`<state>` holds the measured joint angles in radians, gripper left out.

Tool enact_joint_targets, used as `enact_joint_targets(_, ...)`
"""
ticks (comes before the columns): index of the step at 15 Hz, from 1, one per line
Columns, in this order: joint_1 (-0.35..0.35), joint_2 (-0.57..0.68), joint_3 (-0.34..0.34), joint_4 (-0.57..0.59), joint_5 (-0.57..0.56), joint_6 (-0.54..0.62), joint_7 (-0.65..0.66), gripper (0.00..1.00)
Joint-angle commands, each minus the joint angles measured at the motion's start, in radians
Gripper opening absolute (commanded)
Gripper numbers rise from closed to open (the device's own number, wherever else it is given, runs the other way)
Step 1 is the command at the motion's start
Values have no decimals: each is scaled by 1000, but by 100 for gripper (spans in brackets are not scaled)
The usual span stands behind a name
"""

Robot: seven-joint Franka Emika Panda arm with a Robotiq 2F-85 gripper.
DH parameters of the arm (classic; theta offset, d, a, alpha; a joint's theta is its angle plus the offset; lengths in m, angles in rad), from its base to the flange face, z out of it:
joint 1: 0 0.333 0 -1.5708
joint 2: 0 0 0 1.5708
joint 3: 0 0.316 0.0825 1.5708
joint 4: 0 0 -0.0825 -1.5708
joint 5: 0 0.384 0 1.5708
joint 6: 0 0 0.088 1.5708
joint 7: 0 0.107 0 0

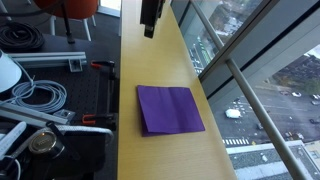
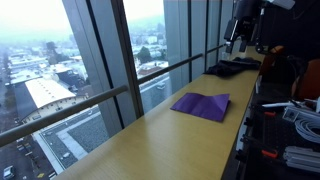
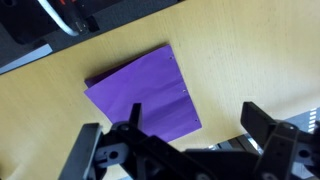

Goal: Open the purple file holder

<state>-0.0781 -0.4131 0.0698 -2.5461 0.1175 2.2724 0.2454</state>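
The purple file holder [image 1: 168, 108] lies flat and closed on the long wooden counter [image 1: 160, 60]. It shows in both exterior views [image 2: 202, 104] and in the wrist view [image 3: 142, 95], where small fastener marks sit near its right edge. My gripper [image 1: 149, 27] hangs high above the counter, roughly over the holder. In the wrist view its two black fingers [image 3: 190, 125] are spread wide with nothing between them. No paper shows.
A glass window wall with metal rails [image 1: 235, 70] runs along one side of the counter. On the other side a dark bench holds cables [image 1: 35, 97], tools and red-handled clamps [image 1: 95, 125]. A dark object [image 2: 225, 68] lies on the counter's far end.
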Motion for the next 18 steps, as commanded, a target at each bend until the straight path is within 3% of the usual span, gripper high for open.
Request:
enact_joint_targets(1,-22,143,-58,32,-46,90,-55,100)
enact_joint_targets(7,-30,341,-144,83,-31,223,-183,100)
enact_joint_targets(12,-35,516,-169,164,-54,301,-196,100)
enact_joint_targets(18,-53,686,-190,260,-39,305,-203,100)
